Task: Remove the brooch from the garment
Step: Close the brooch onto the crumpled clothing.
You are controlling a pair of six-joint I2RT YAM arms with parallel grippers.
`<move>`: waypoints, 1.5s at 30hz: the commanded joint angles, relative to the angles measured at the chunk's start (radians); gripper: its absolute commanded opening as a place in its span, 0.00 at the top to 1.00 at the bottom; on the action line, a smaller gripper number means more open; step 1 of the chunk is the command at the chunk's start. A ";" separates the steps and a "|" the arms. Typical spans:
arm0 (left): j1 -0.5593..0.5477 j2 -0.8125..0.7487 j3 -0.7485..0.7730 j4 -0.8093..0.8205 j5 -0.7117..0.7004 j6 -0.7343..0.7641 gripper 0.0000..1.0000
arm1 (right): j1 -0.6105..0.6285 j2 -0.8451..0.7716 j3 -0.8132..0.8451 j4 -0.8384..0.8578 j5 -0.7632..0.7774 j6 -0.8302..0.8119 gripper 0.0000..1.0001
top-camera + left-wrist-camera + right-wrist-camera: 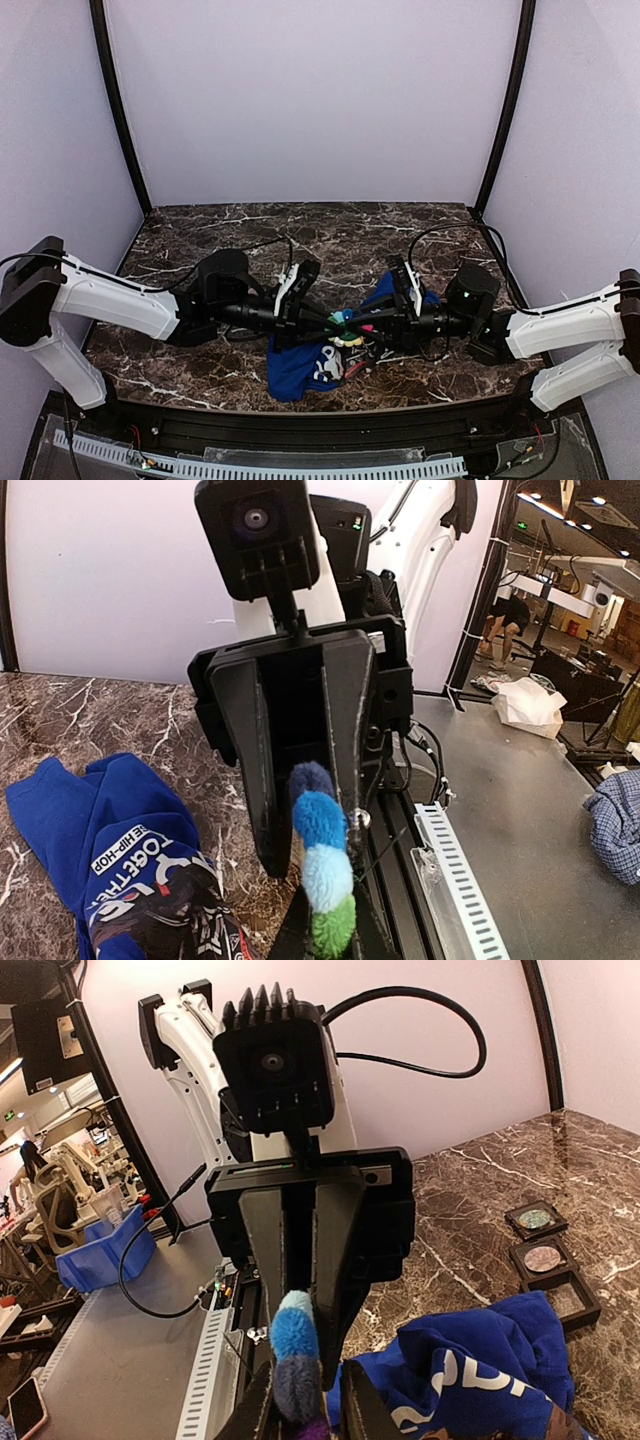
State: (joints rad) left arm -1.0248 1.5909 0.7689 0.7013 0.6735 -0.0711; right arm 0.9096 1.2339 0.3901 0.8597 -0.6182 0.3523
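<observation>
Your worktop is a dark brown marble-patterned table (400, 225) with white veining, boxed in by pale lilac walls (320, 100) and black curved frame posts (118, 110). A white slotted cable strip (300, 467) runs along the 6 o'clock edge. From the right wrist, you'll find small dark square trays (545, 1258) in a row at 3 o'clock (two hold round inserts) and a blue plastic bin (100, 1260) at 9 o'clock. The left wrist shows a crumpled white bag (530, 705) at 3 o'clock.

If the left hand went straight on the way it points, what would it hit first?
Probably the right hand, which faces the left hand head-on; only the fuzzy brooch both seem to pinch lies between.
</observation>
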 commanded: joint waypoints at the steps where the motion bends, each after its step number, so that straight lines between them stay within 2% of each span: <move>1: -0.004 0.009 0.018 -0.031 0.041 0.008 0.99 | -0.002 -0.012 -0.002 0.018 0.011 -0.006 0.81; 9: -0.003 0.005 0.018 -0.032 0.038 0.008 0.99 | -0.001 -0.011 -0.006 0.020 0.010 -0.007 1.00; 14: -0.003 0.004 0.023 -0.032 0.031 0.010 0.98 | -0.001 -0.013 -0.013 0.031 0.017 -0.001 1.00; 16: -0.003 0.004 0.030 -0.039 0.025 0.018 0.87 | -0.002 -0.019 -0.021 0.044 0.029 0.006 1.00; 17: -0.004 0.006 0.032 -0.043 0.018 0.024 0.74 | -0.002 -0.023 -0.023 0.045 0.036 0.010 1.00; 19: -0.005 0.009 0.039 -0.054 0.012 0.033 0.58 | -0.003 -0.033 -0.025 0.041 0.050 0.014 1.00; 21: -0.005 0.013 0.044 -0.059 0.011 0.039 0.47 | -0.003 -0.039 -0.025 0.034 0.065 0.019 1.00; 23: -0.007 0.015 0.047 -0.059 0.006 0.045 0.39 | -0.003 -0.044 -0.025 0.029 0.075 0.019 1.00; 27: -0.010 0.014 0.048 -0.064 -0.040 0.056 0.31 | -0.003 -0.045 -0.024 0.028 0.080 0.021 1.00; 34: -0.021 0.016 0.058 -0.071 -0.139 0.065 0.29 | -0.003 -0.044 -0.022 0.034 0.084 0.027 1.00; 45: -0.025 0.023 0.074 -0.060 -0.159 0.064 0.34 | -0.003 -0.034 -0.018 0.036 0.082 0.027 1.00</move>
State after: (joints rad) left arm -1.0435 1.6085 0.8207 0.6434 0.5323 -0.0154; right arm 0.9096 1.1992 0.3733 0.8677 -0.5434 0.3759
